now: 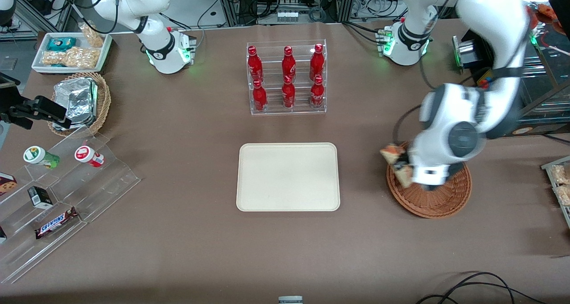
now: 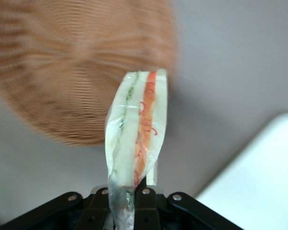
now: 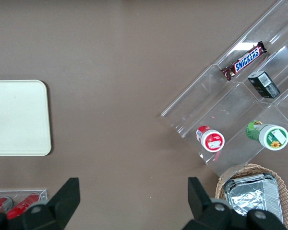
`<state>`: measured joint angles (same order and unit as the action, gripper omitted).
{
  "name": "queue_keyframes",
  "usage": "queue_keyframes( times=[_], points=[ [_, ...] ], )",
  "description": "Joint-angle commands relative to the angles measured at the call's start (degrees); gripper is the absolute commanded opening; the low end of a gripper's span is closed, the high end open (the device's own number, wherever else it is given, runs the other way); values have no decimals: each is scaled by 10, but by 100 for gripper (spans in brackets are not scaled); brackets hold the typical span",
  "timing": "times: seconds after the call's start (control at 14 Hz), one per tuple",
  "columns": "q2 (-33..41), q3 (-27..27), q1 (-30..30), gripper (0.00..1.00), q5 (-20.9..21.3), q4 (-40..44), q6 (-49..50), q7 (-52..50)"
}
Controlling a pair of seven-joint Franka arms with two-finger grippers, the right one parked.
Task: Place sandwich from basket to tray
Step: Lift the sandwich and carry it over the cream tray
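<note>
We hold the sandwich (image 2: 137,132) clamped in the gripper (image 2: 134,199) above the basket (image 1: 429,192); next, we carry it over the tray (image 1: 287,177).

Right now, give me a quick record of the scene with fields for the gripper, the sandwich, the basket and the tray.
gripper: left arm's gripper, shut on the sandwich, above the basket's edge
sandwich: clear-wrapped wedge, lifted clear of the basket, held by one end
basket: reddish-brown wicker, toward the working arm's end of the table, nothing seen left in it
tray: cream rectangle beside the basket, nothing on it yet
</note>
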<state>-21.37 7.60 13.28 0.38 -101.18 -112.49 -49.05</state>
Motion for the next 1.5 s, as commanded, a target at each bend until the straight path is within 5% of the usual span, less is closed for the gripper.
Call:
queue_keyframes(
  times=[0.0,0.5,0.86,1.0,1.07,1.21,1.43],
  points=[
    [-51,-3,76,9,8,33,-66,59],
    [-191,-7,234,7,10,185,-136,13],
    [-204,-6,253,8,95,185,-156,-61],
    [-208,-5,253,13,99,181,-164,-66],
    [-208,-5,253,22,94,179,-183,-67],
    [-206,-5,252,100,91,178,-190,-105],
    [-156,-5,253,100,92,172,-144,-121]
  ],
)
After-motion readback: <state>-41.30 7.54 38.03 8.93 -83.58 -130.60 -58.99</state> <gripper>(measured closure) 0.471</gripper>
